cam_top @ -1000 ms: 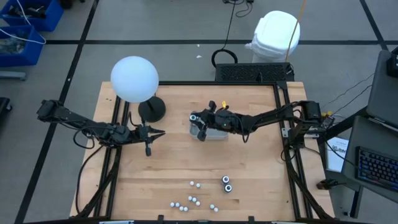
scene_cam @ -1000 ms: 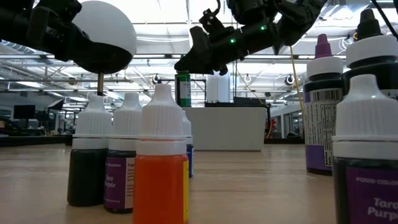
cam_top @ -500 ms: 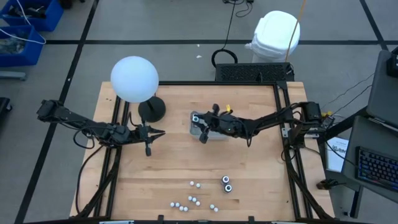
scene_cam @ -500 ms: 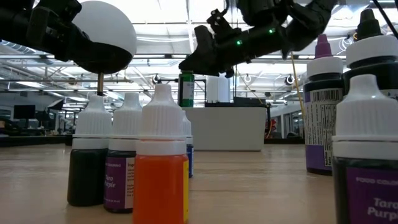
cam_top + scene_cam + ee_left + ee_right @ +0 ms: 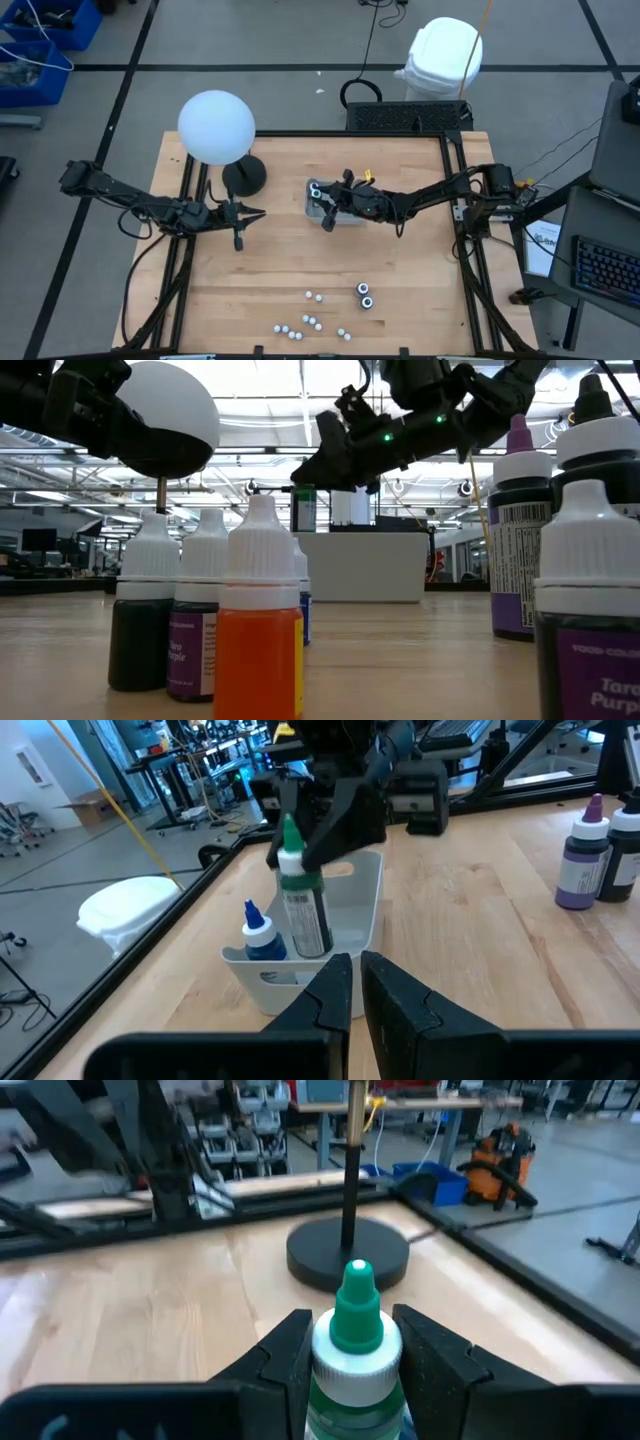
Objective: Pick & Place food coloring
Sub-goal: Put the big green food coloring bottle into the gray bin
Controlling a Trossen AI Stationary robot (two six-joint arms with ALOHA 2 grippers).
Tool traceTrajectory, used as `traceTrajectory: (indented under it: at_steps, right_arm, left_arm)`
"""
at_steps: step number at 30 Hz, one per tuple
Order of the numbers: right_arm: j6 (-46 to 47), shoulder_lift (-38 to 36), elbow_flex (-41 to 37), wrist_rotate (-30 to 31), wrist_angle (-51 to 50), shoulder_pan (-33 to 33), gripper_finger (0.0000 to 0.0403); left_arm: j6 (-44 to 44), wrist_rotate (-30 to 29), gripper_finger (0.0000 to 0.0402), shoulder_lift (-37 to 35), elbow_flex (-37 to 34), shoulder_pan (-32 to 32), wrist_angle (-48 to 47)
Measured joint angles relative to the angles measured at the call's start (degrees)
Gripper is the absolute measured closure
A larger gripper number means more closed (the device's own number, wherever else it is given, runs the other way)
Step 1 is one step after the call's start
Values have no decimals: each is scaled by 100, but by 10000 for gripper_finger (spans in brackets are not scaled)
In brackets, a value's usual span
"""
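A green-tipped bottle [image 5: 300,900] of food coloring hangs upright in the right gripper [image 5: 352,1342], its base just inside the open top of a grey tray [image 5: 365,910] near the table's middle. The jaws are clamped on its white collar, just under the green tip [image 5: 357,1305]. A blue-tipped bottle [image 5: 262,932] already stands in the tray beside it.

It looks like a small, light, stiff plastic dropper bottle, probably smooth and a bit slippery on the label. The ribbed collar looks like the safest place to pinch; being narrow and tall, it would likely tip if let go at a tilt.

More bottles [image 5: 312,322] wait at the table's near edge, well apart from the tray, with two bigger dark ones [image 5: 365,295] beside them. In the low view they stand close up, among them an orange bottle [image 5: 259,650].

The left gripper [image 5: 240,216] hovers off to the left near a lamp [image 5: 216,128], fingers [image 5: 335,995] nearly together and empty.

Compared with a second ago, the right gripper has shifted slightly along the tray and the green bottle sits lower; the left arm and the waiting bottles are unchanged.
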Motion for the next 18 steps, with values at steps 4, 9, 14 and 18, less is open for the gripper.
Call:
traceTrajectory:
  at_steps: [4, 9, 14, 18]
  right_arm:
    - [92, 270, 4, -9, 325, -16, 291]
    - [90, 438, 2, -9, 417, -18, 291]
    - [158, 631, 7, -9, 556, -18, 291]
    - [232, 784, 7, -11, 689, -19, 291]
  left_arm:
    - [0, -1, 366, -2, 0, -1, 5]
    - [2, -2, 366, -1, 0, -2, 7]
    - [61, -2, 366, -1, 0, -2, 7]
    - [59, -2, 366, -2, 0, -1, 9]
